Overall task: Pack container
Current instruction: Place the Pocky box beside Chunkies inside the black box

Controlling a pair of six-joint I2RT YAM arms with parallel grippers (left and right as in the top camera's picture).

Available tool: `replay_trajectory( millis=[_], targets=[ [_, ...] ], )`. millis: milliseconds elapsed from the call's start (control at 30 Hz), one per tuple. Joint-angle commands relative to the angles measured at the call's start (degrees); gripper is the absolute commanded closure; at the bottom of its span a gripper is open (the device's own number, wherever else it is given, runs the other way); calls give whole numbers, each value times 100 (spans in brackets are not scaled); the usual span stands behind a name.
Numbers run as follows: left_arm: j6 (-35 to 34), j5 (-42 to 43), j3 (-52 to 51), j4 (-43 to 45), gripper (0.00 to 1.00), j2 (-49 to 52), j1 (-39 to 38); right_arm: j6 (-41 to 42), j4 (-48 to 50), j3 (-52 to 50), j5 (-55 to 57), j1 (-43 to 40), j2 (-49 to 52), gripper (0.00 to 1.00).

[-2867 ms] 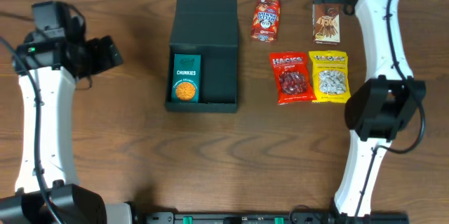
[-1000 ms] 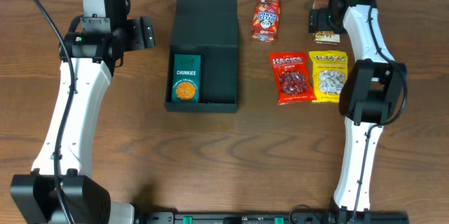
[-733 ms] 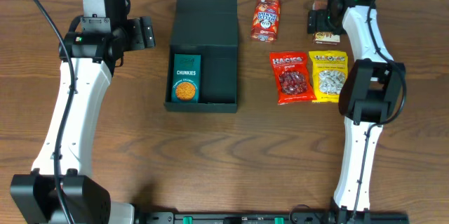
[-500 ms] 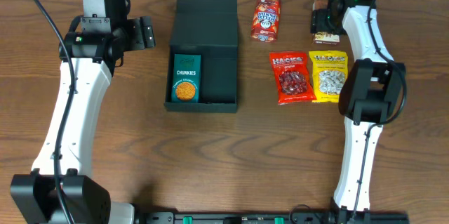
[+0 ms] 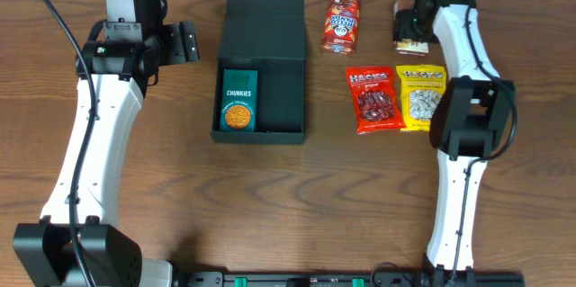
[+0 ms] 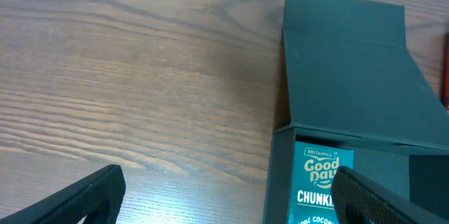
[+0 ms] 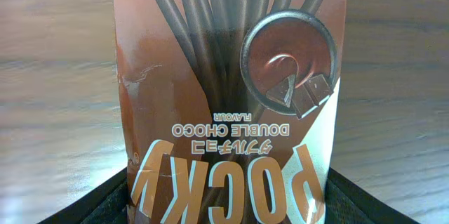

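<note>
The container (image 5: 264, 22) is a dark teal-black box lying open at the table's centre, flap lid folded back. It also shows in the left wrist view (image 6: 344, 76). A teal Chunkies box (image 5: 238, 100) lies in its left half, also seen from the left wrist (image 6: 319, 182). My left gripper (image 5: 184, 42) is open and empty, hovering just left of the container (image 6: 224, 206). My right gripper (image 5: 409, 26) is at the back right, its fingers pressed on both sides of a brown Pocky packet (image 7: 231, 97), whose lower end shows in the overhead view (image 5: 414, 47).
A red snack packet (image 5: 341, 23) lies right of the container's lid. A red Hacks bag (image 5: 373, 98) and a yellow bag (image 5: 421, 98) lie side by side below it. The right half of the container holds nothing.
My left arm swung in from the far left to beside the container. My right gripper lowered onto the Pocky packet, closed on it and shifted it slightly left.
</note>
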Motion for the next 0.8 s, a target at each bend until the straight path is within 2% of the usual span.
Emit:
replay_trajectory(
  millis=[0,133,300,467,600,767],
  targets=[
    [-61,-4,-17,11,5,22,9,79,-177,221,-63,387,-756,31],
    [-57,-46,-17,46,5,22,9,129,-623,221,-63,966,-1443,31],
    [-20,-68,-17,48,5,22,11,721,-1318,221,-262,1668,-1932,32],
    [-9,-400,-15,133,5,20,15,1250,-1777,203,-909,2218,-1958,32],
    [68,-610,-15,286,5,20,162,1513,-2232,201,-916,2695,-1928,31],
    [68,-608,-15,485,5,20,450,1978,-2330,131,-890,3178,-1823,32]
  ],
)
